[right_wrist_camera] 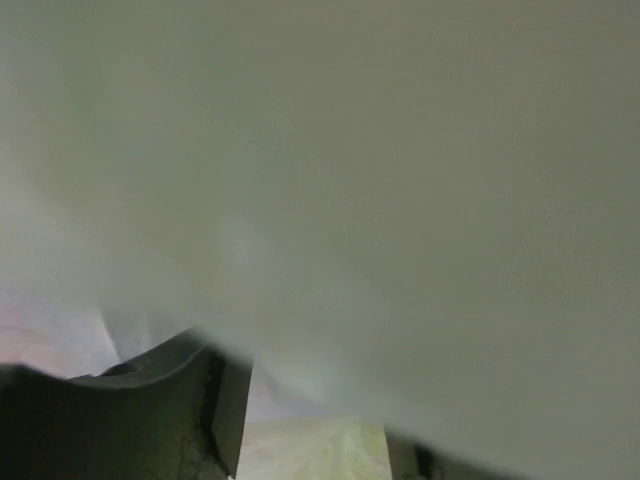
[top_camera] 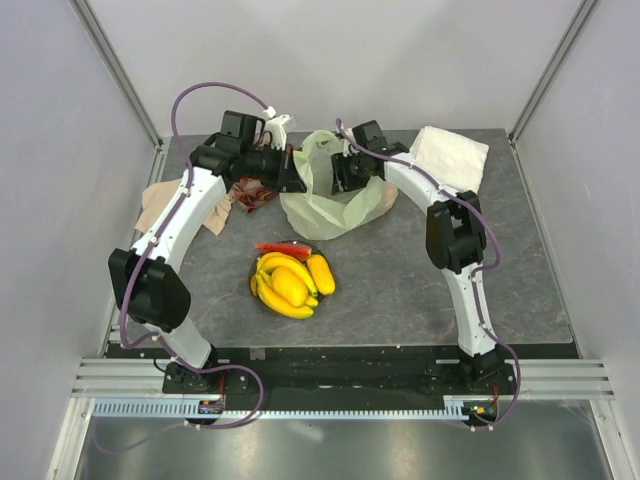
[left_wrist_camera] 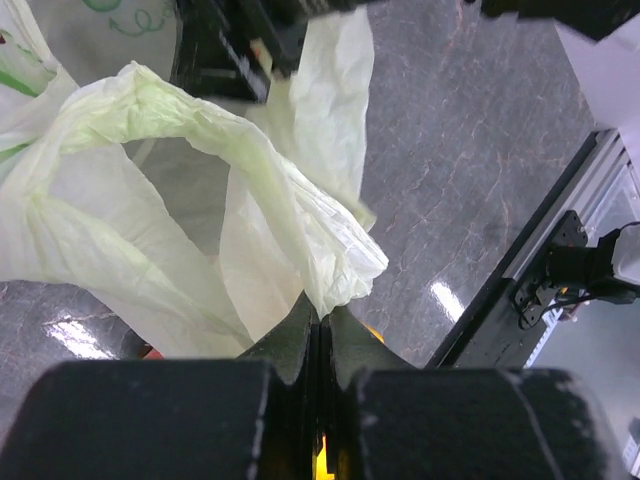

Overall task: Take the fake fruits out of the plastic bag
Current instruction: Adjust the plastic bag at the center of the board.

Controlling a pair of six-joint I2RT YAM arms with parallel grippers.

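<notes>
The plastic bag (top_camera: 335, 195), pale yellow-green, lies crumpled at the back middle of the table. My left gripper (top_camera: 297, 172) is shut on its edge; in the left wrist view the jaws (left_wrist_camera: 320, 315) pinch a fold of the bag (left_wrist_camera: 150, 200). My right gripper (top_camera: 346, 178) reaches into the bag's mouth. Bag film blurs most of the right wrist view, with only parts of both fingers showing, so any grip is hidden. On a plate (top_camera: 258, 268) lie fake fruits: a banana bunch (top_camera: 276, 297), yellow oblong fruits (top_camera: 291, 283) and a red watermelon slice (top_camera: 283, 247).
A white folded towel (top_camera: 450, 155) sits at the back right. A red checked cloth (top_camera: 255, 195) and a beige cloth (top_camera: 160, 205) lie under the left arm. Metal frame posts (top_camera: 115, 70) stand at the back corners.
</notes>
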